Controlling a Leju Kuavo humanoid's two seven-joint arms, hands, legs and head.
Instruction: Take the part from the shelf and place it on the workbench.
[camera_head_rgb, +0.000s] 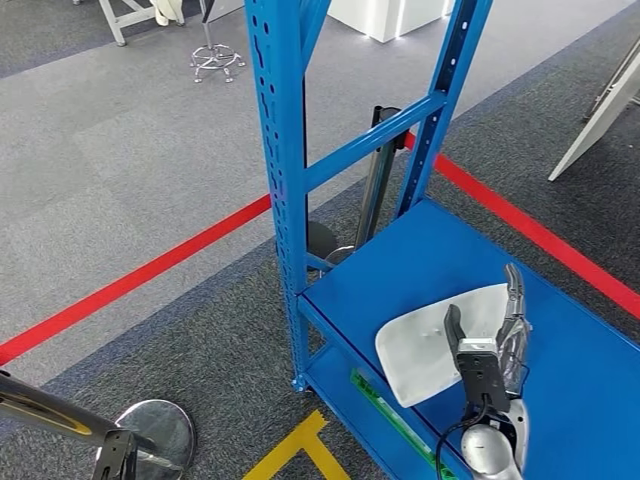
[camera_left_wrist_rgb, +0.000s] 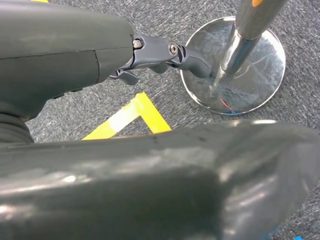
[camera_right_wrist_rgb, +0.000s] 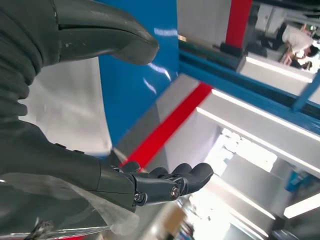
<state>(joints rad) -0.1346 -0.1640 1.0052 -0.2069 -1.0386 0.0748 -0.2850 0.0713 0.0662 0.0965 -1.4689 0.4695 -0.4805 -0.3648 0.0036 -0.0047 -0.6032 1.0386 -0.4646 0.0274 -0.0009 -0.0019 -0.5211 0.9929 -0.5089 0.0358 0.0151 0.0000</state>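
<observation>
The part (camera_head_rgb: 423, 350) is a pale grey, flat curved sheet lying on the blue shelf board (camera_head_rgb: 581, 380). My right hand (camera_head_rgb: 490, 335) reaches over its near right side, the thumb above the sheet and the fingers (camera_head_rgb: 515, 300) along its right edge. In the right wrist view the part (camera_right_wrist_rgb: 68, 110) shows in a wide gap between the thumb and the fingers (camera_right_wrist_rgb: 170, 182), which do not pinch it. My left hand (camera_left_wrist_rgb: 162, 52) hangs over the carpet with its fingers stretched out and nothing in it.
Blue shelf uprights (camera_head_rgb: 275, 120) and a crossbar rise right behind the part. A lower shelf board (camera_head_rgb: 355, 400) juts out below. A chrome stanchion base (camera_head_rgb: 155, 432) stands at the front left, another post (camera_head_rgb: 377, 170) behind the shelf. A red belt hangs between the posts and yellow tape (camera_head_rgb: 298, 450) marks the floor.
</observation>
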